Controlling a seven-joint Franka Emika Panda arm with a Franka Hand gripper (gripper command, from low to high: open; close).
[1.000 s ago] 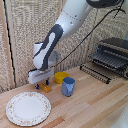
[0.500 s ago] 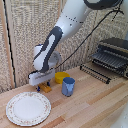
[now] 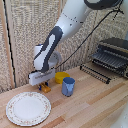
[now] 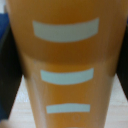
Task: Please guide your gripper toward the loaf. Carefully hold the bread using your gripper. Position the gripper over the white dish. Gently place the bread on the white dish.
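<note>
The gripper (image 3: 45, 85) has barely moved; its jaws sit on either side of the loaf (image 3: 46, 89), behind the white dish (image 3: 28, 108).

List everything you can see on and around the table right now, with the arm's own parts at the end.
loaf: one, orange-brown, on the table just below the hand; fills the wrist view, showing pale stripes.
white dish: one, white with a speckled rim band, near the front at the exterior view's left, nothing on it.
yellow disc: one, yellow, behind the blue cup.
blue cup: one, blue, upright, toward the exterior view's right of the loaf.
toaster oven: one, dark, at the exterior view's right, with a wire rack in front.
table: one, light wood.
arm: one, white.
hand: one, white, dark fingers down around the loaf; whether it grips cannot be told.
</note>
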